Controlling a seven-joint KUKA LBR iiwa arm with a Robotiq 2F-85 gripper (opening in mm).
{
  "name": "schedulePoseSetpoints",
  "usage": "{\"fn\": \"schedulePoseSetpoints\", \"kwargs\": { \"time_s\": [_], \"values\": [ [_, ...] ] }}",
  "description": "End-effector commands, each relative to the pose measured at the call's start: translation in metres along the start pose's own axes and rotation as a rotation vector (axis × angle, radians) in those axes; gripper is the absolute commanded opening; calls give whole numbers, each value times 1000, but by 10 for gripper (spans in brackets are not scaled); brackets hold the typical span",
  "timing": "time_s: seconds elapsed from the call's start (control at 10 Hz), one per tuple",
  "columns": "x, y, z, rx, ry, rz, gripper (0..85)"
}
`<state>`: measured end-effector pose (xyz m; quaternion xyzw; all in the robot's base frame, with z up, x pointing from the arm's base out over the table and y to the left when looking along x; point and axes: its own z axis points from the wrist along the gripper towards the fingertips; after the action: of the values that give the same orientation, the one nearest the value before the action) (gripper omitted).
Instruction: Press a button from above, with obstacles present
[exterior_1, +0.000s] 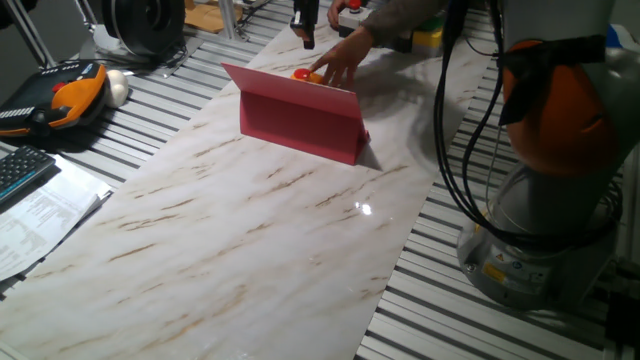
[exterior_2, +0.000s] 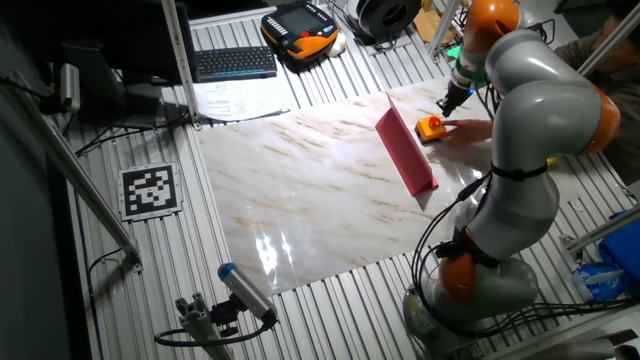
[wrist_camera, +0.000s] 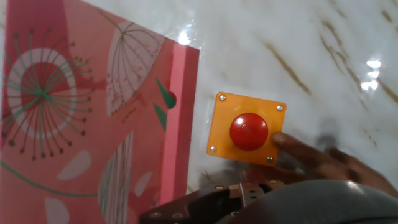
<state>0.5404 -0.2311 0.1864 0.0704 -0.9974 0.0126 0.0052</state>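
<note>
The button (wrist_camera: 249, 130) is a small round red cap on an orange-yellow square plate, lying flat on the marble table. It also shows in one fixed view (exterior_1: 305, 73) and in the other fixed view (exterior_2: 431, 127). The obstacle, a low upright red-pink panel (exterior_1: 300, 120) (exterior_2: 405, 150), stands right beside the button. In the hand view its inner face has a floral print (wrist_camera: 74, 112). My gripper (exterior_1: 307, 38) (exterior_2: 448, 103) hangs above the button, apart from it. Both fixed views show its fingertips.
A person's hand (exterior_1: 340, 60) (wrist_camera: 323, 163) rests on the table touching the button's plate. A yellow box with a green button (exterior_1: 428, 36) stands behind. A teach pendant (exterior_2: 300, 28), keyboard (exterior_2: 235, 62) and papers (exterior_1: 40, 220) lie off the marble top.
</note>
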Motion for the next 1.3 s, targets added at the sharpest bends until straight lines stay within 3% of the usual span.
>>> {"fn": "schedulePoseSetpoints", "kwargs": {
  "time_s": [0.0, 0.1, 0.3, 0.4, 0.5, 0.6, 0.9, 1.0, 1.2],
  "values": [
    [0, 0, 0, -2, 3, 2, 0],
    [0, 0, 0, -7, 5, 2, 0],
    [27, 16, -3, -3, -23, 29, 0],
    [32, 21, -4, 8, -22, 32, 0],
    [28, 20, -4, -12, -14, 33, 0],
    [17, 18, 0, -9, -10, 29, 0],
    [-23, 10, 17, -15, -14, 12, 0],
    [-31, 7, 24, -14, -19, 6, 0],
    [-30, 5, 29, -6, -22, -8, 0]
  ]
}}
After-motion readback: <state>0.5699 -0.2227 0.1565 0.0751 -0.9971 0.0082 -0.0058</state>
